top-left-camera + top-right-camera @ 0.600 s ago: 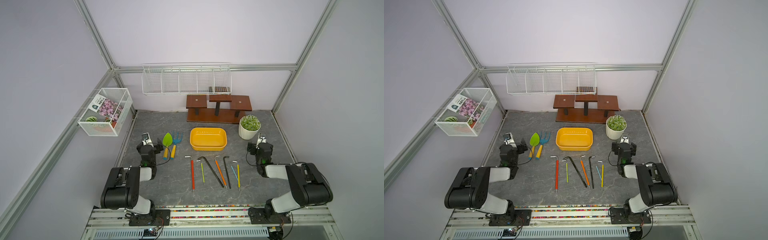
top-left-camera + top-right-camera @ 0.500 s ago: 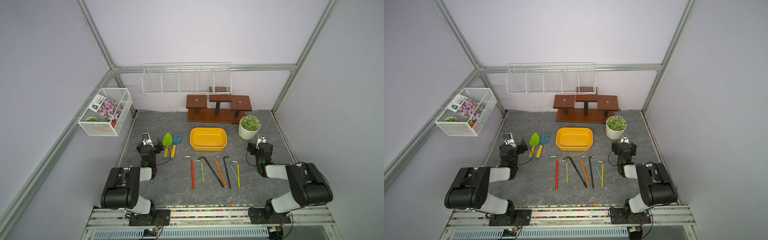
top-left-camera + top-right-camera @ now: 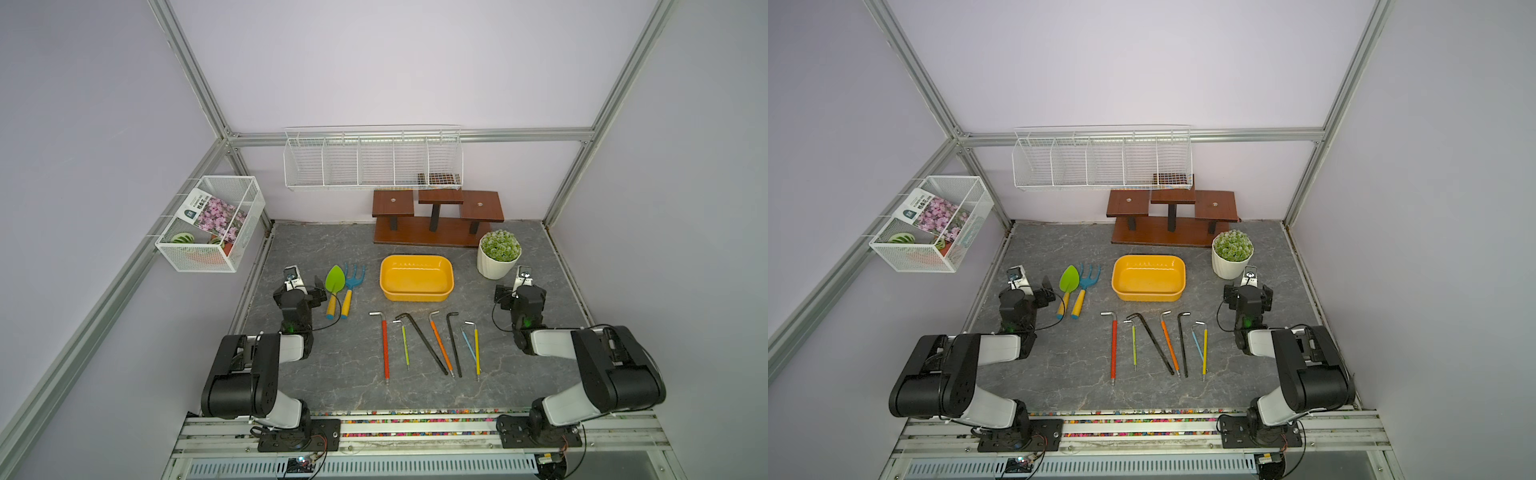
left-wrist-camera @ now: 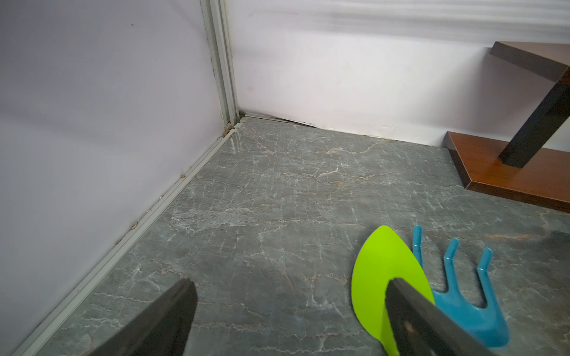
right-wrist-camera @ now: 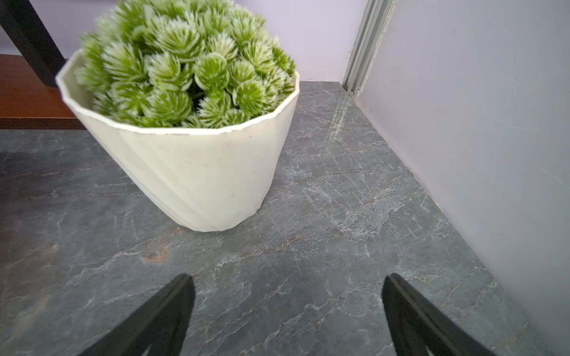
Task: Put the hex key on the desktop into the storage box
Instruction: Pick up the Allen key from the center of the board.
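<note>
Hex keys lay on the desktop near the yellow box.
Left gripper and right gripper stood spread wide, empty.

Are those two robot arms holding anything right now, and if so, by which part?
Nothing is held. Both pairs of jaws stand open and empty above the desktop, and the hex keys lie untouched near the storage box.

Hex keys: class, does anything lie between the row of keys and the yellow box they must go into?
Nothing visible does. In both top views only bare desktop separates the hex keys from the yellow box; the trowel, rake and plant pot sit off to either side.
</note>
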Motion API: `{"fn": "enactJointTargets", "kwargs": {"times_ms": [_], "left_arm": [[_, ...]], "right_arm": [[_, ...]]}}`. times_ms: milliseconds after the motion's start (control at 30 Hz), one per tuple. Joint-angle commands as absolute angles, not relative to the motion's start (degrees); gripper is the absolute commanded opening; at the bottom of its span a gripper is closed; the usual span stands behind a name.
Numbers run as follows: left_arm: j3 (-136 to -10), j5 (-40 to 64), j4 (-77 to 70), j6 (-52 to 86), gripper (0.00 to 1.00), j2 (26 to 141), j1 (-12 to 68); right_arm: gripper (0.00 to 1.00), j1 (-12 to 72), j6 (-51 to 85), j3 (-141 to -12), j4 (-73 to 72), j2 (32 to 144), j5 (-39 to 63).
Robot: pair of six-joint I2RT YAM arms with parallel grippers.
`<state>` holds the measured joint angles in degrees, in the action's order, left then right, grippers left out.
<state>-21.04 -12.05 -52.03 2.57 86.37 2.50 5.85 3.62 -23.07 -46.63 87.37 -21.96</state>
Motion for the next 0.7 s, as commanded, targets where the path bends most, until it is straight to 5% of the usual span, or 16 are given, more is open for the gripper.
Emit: {"fn": "enactJointTargets", "kwargs": {"times_ms": [0,433,667], "left_arm": [[-20.82,-11.36,-52.25,3.08,1.0,86.65,2.07],[-20.55,-12.31,-52.26,2.99,0.96,85.69,2.02],[-34.19,-21.49,-24.38,8.89,0.97,76.78,2.37]], "right_arm": [[0.99,5.54,4.04,-22.65,-47.84,87.56,-21.36],[0.99,6.13,2.36,-21.66,-47.99,85.71,-20.46],[0.99,6.38,2.28,-21.3,-48.53,85.43,-21.01]]}}
